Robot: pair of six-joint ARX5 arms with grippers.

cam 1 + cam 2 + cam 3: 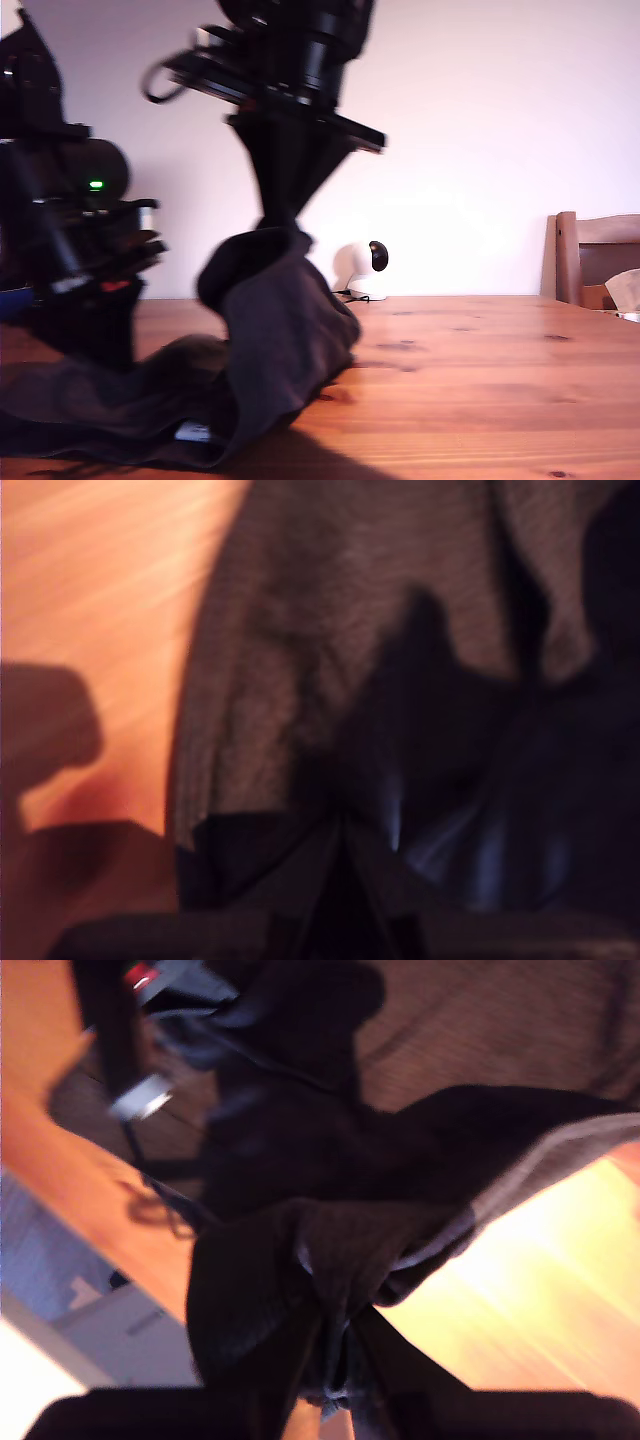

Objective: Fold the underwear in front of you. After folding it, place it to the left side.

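The underwear (280, 340) is a dark grey limp garment on the wooden table (480, 380), towards the exterior view's left. My second gripper (278, 222) hangs over it, shut on a bunched edge and holding that part up in a peak. The second wrist view shows the cloth (330, 1250) gathered at my second gripper (335, 1320). My first gripper (95, 330) is low at the exterior view's left, on the flat part of the garment. In the first wrist view my first gripper (340, 825) meets at the fabric (330, 630). A small white label (192, 432) shows near the front edge.
A small white round device (355, 268) stands at the back of the table behind the garment. A wooden chair (595, 255) stands at the exterior view's right edge, with something pale (625, 290) next to it. Bare tabletop stretches across the exterior view's right.
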